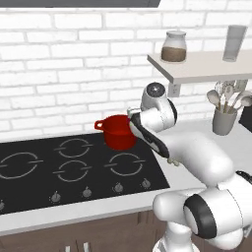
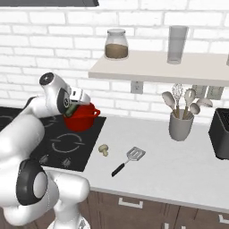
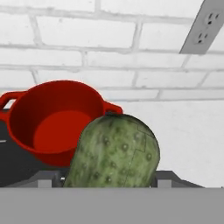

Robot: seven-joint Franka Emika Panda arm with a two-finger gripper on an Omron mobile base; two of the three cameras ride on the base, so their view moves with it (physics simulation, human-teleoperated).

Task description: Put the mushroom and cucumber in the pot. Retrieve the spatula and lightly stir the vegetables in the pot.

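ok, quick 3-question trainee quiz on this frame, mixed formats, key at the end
1. True or false: the cucumber already lies inside the pot.
2. Which item lies on the counter nearest the cooktop? A) spatula B) mushroom C) utensil cup
3. Fill in: the glass jar with brown contents stands on the ____.

Key
1. False: the gripper holds the cucumber beside the pot's rim, and the hand view shows the pot's inside bare.
2. B
3. shelf
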